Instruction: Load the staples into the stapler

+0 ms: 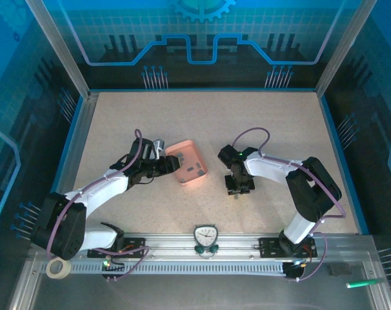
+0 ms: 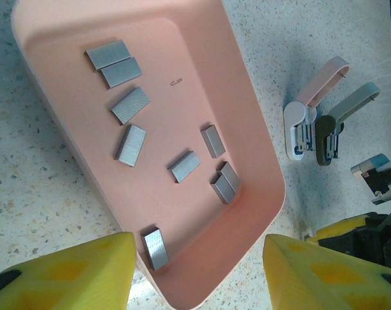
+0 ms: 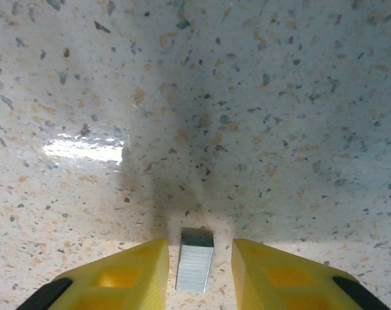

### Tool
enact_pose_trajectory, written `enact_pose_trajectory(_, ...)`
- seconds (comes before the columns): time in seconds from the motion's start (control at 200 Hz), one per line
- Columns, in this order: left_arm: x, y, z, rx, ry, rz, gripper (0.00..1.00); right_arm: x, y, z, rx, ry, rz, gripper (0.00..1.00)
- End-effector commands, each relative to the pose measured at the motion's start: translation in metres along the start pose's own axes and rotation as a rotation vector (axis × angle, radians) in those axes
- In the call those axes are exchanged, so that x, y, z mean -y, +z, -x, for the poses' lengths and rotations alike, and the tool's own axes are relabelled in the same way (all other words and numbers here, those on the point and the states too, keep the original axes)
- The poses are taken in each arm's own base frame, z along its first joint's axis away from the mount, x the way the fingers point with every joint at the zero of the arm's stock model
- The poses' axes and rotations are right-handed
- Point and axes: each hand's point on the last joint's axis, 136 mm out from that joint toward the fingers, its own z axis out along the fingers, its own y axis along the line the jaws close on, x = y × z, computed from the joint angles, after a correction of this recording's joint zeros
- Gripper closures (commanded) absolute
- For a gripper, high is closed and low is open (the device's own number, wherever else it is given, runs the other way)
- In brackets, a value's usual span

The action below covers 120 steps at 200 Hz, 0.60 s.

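Right claw (image 3: 199, 245): yellow fingers apart, low over the table (image 3: 247, 97), straddling one strip (image 3: 195, 259) with a gap on each side, so not clamped. The strip lies flat, long axis pointing straight away from the claw and parallel to the fingers. Closing would pinch it across its short width, so it looks well lined up for a grab.

Left claw (image 2: 197, 244): fingers wide apart, holding nothing, over the near end of the tray (image 2: 250, 110). One strip sits in the tray just beside the left finger. The rest of the staples (image 2: 131, 106) are scattered across the tray floor at mixed angles, further off.

Stapler (image 2: 297, 126): on the table just right of the tray, not touching it. It lies diagonally, white body nearer, pink lid swung up and away, so it looks open. Can't tell whether the channel is already loaded.

Judgement: the left arm is nearer the stapler. The right arm has the strip, so after the pinch the strip must travel past the tray and be turned to match the stapler's diagonal axis. The strip is thin and may slip.
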Motion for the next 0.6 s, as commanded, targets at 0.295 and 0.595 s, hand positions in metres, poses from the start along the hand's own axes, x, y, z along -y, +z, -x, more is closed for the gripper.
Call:
enact_pose_trajectory(0.295,0.001,0.003,-0.002,-0.005,0.007,-0.005,0.44,0.004,0.003,-0.005,-0.034,0.025,-0.005,0.73)
enact_pose_trajectory(0.595,0.002,0.004,-0.001,-0.004,0.007,-0.009,0.45,0.004,0.01,-0.008,-0.056,0.028,-0.007,0.74)
